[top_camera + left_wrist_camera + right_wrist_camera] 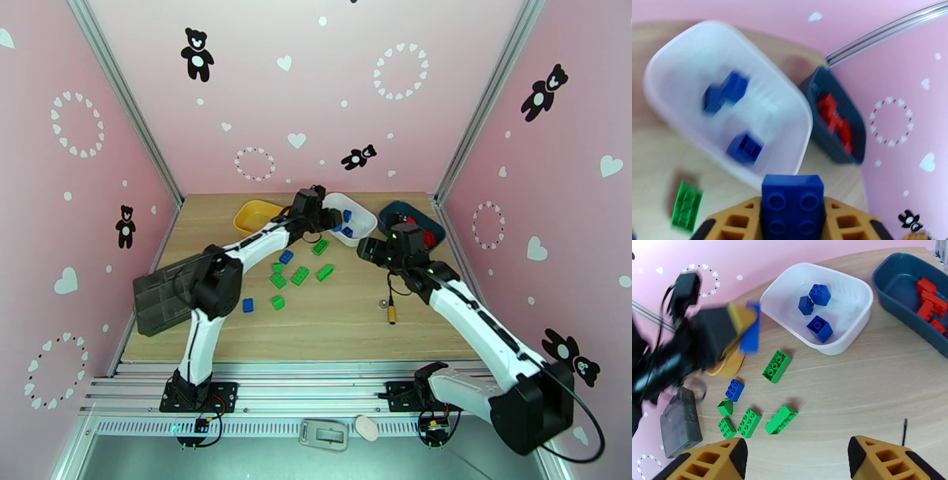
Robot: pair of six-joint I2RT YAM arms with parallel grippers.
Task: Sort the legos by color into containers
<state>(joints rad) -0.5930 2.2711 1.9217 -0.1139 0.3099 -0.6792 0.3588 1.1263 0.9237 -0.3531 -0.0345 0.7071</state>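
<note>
From above, the left gripper (pixel 328 215) hung at the near rim of the white bin (pixel 362 211). Its wrist camera showed the fingers clamped on a blue brick (pixel 792 201) by its smooth side walls; the plastic looked light, rigid and slick, likely best pinched there. The right wrist camera showed the right gripper (pixel 796 457) spread wide and empty above loose green bricks (pixel 776 366).

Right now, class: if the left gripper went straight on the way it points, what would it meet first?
Probably the white bin: its near rim lies just ahead of the left gripper and the blue lego in its jaws. Depth is unclear, so it may pass above the rim instead.
</note>
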